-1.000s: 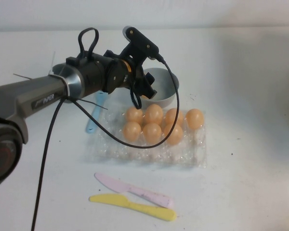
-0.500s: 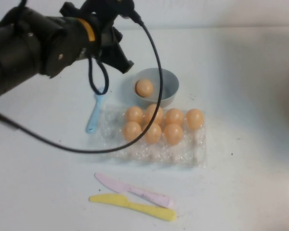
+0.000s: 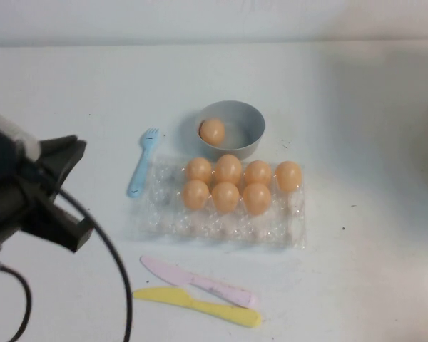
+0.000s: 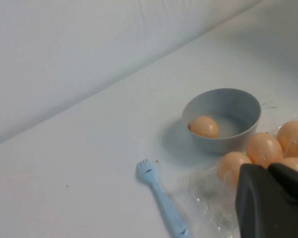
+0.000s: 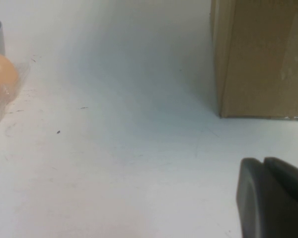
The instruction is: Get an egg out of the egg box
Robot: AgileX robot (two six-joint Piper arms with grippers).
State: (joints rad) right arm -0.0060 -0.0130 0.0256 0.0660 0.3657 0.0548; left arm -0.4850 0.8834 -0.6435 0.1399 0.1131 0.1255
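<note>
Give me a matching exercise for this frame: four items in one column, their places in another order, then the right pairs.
Items:
1. egg
2. fork
3. yellow knife
4. left claw

Places:
A. nearest the camera, beside the pink knife
B. in the bowl
C. pulled back at the robot's left, away from the egg box
D. on the table, left of the egg box

Pairs: 1-B, 2-D, 3-A, 4-C

The right claw shows only in its wrist view, low over bare table near a cardboard box.
</note>
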